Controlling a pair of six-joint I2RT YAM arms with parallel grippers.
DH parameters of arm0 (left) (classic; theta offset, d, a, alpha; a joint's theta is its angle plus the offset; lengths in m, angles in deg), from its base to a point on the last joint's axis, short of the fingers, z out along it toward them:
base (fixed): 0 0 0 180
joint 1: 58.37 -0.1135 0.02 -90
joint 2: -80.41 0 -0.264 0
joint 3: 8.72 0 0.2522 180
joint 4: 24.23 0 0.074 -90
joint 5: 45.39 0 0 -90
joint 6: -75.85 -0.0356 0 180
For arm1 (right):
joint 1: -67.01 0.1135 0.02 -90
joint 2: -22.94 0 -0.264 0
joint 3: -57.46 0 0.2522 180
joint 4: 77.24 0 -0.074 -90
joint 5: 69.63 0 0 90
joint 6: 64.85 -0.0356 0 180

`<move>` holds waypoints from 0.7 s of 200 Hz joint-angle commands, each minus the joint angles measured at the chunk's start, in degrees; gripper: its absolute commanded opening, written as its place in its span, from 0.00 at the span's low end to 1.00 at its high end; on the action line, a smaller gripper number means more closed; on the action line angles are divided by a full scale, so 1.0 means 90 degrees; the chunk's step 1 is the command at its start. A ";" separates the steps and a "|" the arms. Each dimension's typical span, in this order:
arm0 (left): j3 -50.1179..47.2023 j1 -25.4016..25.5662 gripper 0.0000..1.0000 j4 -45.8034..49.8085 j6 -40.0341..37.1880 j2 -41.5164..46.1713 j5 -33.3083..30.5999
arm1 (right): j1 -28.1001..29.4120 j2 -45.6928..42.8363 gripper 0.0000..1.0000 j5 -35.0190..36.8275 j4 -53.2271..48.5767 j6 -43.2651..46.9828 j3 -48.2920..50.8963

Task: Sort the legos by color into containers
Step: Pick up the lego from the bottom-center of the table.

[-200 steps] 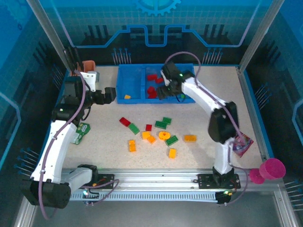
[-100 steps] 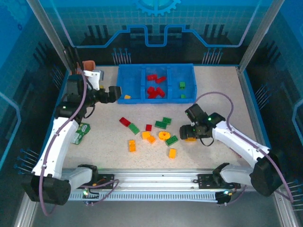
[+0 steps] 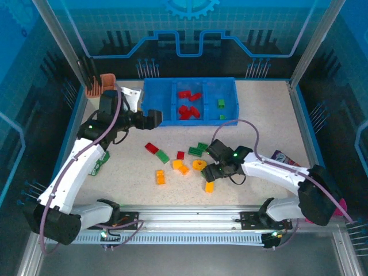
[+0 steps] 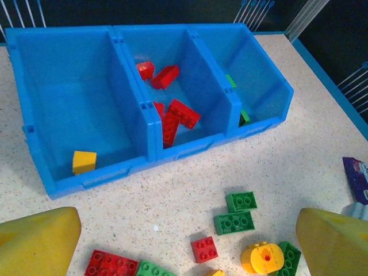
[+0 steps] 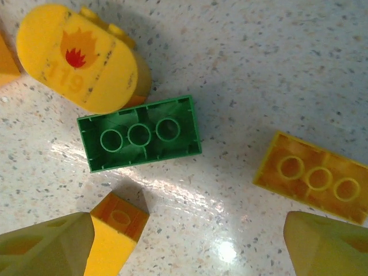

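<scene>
Right claw (image 5: 187,246) stands open beside the upturned green brick (image 5: 140,133); on descent you risk knocking the small yellow brick (image 5: 118,227) aside.

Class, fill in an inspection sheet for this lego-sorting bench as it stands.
Surface: speckled table, no spills seen.
Job's things: blue tray holds one yellow brick left, red bricks middle, green bricks right; loose legos remain mid-table.
Clutter: green packet, purple packet, orange cup.
Tools: left tool open beside tray; right tool open above an upturned green brick.
Cables: purple cable arches over right arm.
Surroundings: blue walls, metal frame post.
</scene>
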 commanded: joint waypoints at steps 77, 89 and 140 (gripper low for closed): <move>-0.0778 0.1016 0.99 0.0478 0.0806 0.0162 -0.0597 | 0.0303 0.1564 0.90 0.0176 0.0774 0.0618 -0.0658; -0.0791 0.1016 0.99 0.0468 0.0806 0.0162 -0.0621 | 0.0312 0.1677 0.89 0.0196 0.0764 0.0623 -0.0666; -0.1008 0.1025 0.99 0.0420 0.0915 0.0037 -0.0751 | 0.0309 0.2013 0.67 0.0288 0.0537 0.0682 -0.0766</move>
